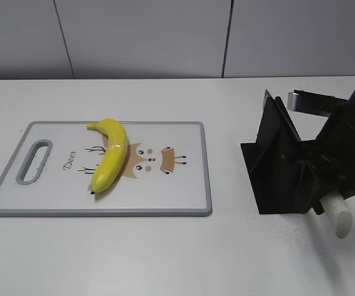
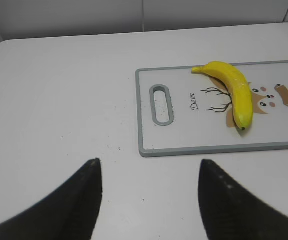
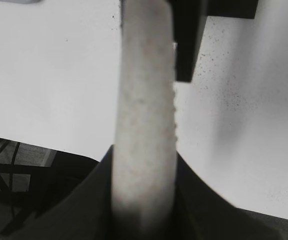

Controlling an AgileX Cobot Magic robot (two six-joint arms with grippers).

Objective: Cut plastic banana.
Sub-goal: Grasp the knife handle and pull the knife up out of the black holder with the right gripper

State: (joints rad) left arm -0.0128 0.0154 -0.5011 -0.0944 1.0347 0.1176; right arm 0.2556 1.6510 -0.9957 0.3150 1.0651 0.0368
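Observation:
The plastic banana (image 1: 111, 154) is bright yellow and curved. It lies across the middle of a white cutting board (image 1: 190, 197) with a grey rim and a deer drawing, and it also shows in the left wrist view (image 2: 234, 92). My right gripper (image 1: 325, 196) is shut on a white knife handle (image 1: 339, 217) at a black knife stand (image 1: 276, 176); the blade is hidden. In the right wrist view the handle (image 3: 145, 100) runs up between the jaws (image 3: 144, 167). My left gripper (image 2: 150, 162) is open and empty over bare table, short of the board's handle-slot end (image 2: 161, 104).
The white table (image 1: 165, 253) ends at a grey wall behind. A dark metal bar (image 1: 310, 100) juts out behind the stand. Dark specks lie on the table round the stand (image 3: 224, 95). The table edge and floor show in the right wrist view (image 3: 19, 160).

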